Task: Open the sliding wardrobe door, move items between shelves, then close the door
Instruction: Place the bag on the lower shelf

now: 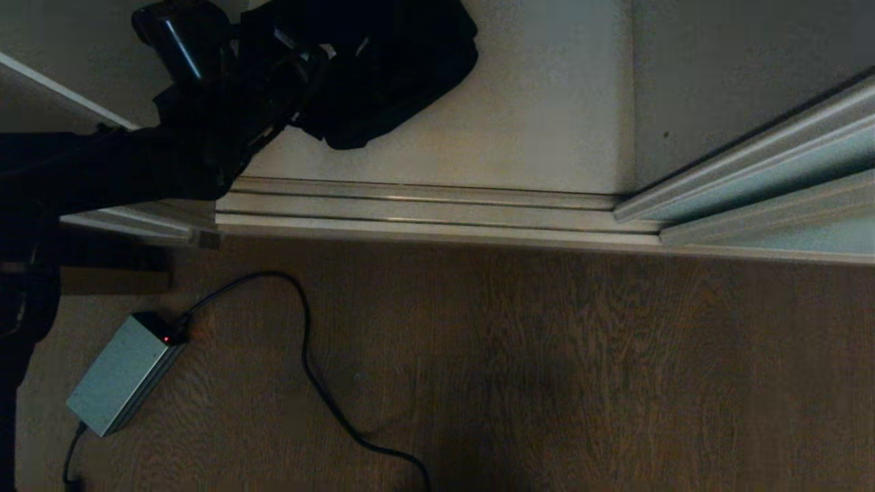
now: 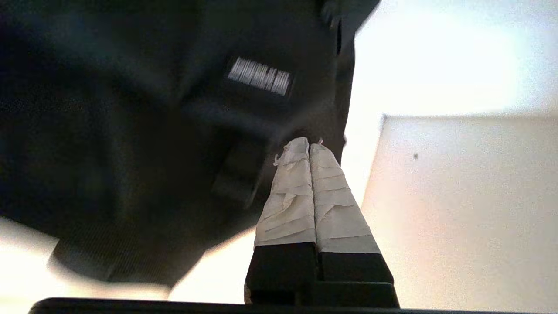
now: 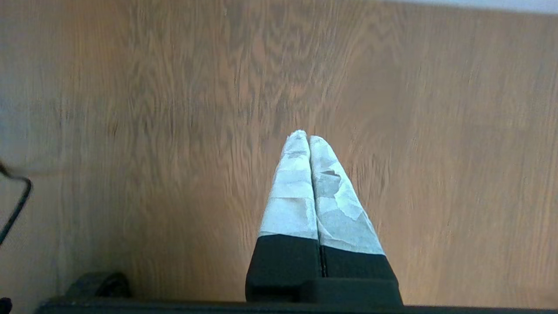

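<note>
Head view, 1 black bag (image 1: 389, 75) lay on the bottom shelf (image 1: 547, 123) at 12 o'clock, sliding door (image 1: 765, 198) parked open at 3 o'clock. Left gripper (image 2: 308, 146) was pressed fully closed, tips against the bag's fabric; whether cloth was pinched could not be told. Right gripper (image 3: 308, 138) idle, closed on nothing, over the floor. Risk: a thin pinch could slip on lifting, dropping the floppy bag.

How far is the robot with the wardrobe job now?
Done: the sliding wardrobe door stands open. In hand: the left gripper is shut at the edge of the black bag on the shelf. Left: moving the bag, closing the door. The right gripper hangs shut over the floor.
</note>
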Tool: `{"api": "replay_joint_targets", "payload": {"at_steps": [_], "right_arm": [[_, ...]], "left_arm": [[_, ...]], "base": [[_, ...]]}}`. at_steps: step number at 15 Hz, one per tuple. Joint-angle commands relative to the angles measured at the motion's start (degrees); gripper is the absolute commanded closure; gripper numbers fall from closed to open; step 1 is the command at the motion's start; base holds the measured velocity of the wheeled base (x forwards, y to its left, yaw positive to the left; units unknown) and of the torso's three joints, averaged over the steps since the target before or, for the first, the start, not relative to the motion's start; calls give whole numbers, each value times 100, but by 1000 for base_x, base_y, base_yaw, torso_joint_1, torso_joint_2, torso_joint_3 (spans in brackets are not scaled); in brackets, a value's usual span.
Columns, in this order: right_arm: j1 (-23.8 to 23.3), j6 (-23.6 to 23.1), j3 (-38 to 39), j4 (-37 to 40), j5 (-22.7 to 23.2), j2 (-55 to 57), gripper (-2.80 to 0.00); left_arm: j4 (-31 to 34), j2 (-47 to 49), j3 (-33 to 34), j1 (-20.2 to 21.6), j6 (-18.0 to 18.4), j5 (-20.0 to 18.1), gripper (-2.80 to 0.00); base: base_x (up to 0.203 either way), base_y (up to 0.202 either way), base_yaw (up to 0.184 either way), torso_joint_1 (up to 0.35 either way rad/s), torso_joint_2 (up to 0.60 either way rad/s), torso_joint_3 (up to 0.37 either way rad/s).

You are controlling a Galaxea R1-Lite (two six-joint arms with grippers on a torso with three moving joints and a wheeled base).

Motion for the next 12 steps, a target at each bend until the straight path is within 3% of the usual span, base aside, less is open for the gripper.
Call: {"api": "replay_joint_targets", "payload": {"at_steps": [1, 3, 5, 8, 10, 12], "right_arm": [[4, 1, 0, 0, 0, -20, 0], [4, 1, 0, 0, 0, -20, 0], [-3, 1, 0, 0, 0, -20, 0], [4, 1, 0, 0, 0, -20, 0], [4, 1, 0, 0, 0, -20, 0], [4, 1, 0, 0, 0, -20, 0]], "left_arm": [[-23, 17, 0, -1, -38, -7, 0], [65, -38, 11, -1, -44, 1, 0], [548, -294, 219, -7, 51, 16, 0], [1305, -1122, 1145, -23, 473, 3, 0], [1670, -1883, 1860, -16, 1056, -9, 0], [2041, -2827, 2683, 77, 2138, -8, 0]], "base": [[-191, 0, 1, 2, 2, 7], [-67, 0, -21, -3, 5, -2], [0, 0, 0, 0, 0, 0], [0, 0, 0, 0, 0, 0], [0, 0, 0, 0, 0, 0], [0, 0, 0, 0, 0, 0]]}}
